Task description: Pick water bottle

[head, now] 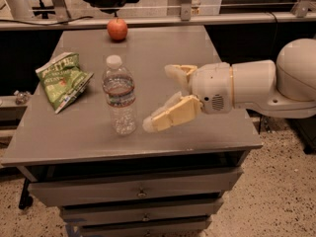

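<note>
Currently logging one water bottle, one apple, one snack bag and one gripper, all on or over a single grey table.

Water bottle: upright, roughly mid-table, slightly left of centre. Clear ribbed plastic, cylindrical, white screw cap, label band around the upper body.

Apple: round, red-orange, smooth skin. It sits at the far edge of the tabletop, well apart from the bottle and a little to the left of centre.

Snack bag: green, crinkled foil or plastic, lying flat and tilted on the left side of the table, near the bottle but not touching it.

Gripper: two cream-coloured, blocky fingers, spread wide and holding nothing. It comes in from the right on a smooth white arm, above the tabletop, just right of the bottle. The nearer fingertip is well above the tabletop; the farther finger is level with the label band, with a clear gap to the bottle.

Table: flat matte top, three drawer fronts stacked below.
</note>
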`<move>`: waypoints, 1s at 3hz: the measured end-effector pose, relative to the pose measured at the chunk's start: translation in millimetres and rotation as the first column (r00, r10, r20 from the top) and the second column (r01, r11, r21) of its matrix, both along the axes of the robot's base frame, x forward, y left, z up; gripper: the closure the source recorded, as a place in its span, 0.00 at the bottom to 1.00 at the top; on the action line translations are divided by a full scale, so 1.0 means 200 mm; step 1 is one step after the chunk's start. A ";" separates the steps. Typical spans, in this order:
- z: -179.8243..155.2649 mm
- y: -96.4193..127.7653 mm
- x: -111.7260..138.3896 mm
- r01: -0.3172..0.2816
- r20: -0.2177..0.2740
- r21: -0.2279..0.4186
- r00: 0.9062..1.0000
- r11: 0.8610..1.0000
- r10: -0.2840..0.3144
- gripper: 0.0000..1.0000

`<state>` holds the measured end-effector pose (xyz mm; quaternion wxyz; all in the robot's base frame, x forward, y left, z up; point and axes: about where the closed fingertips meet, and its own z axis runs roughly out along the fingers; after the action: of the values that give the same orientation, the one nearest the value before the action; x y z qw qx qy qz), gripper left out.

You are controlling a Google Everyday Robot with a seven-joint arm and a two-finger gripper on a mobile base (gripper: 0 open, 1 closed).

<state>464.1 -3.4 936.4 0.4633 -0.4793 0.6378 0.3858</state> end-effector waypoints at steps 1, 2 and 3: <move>-0.01 0.04 -0.04 -0.070 0.036 0.004 0.997 0.998 0.070 0.00; -0.05 0.14 -0.05 -0.169 0.101 0.016 0.981 0.986 0.166 0.00; -0.11 0.24 -0.03 -0.236 0.160 0.034 0.960 0.971 0.228 0.00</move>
<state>458.6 45.1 913.5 0.4755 -0.5670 0.5288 0.4157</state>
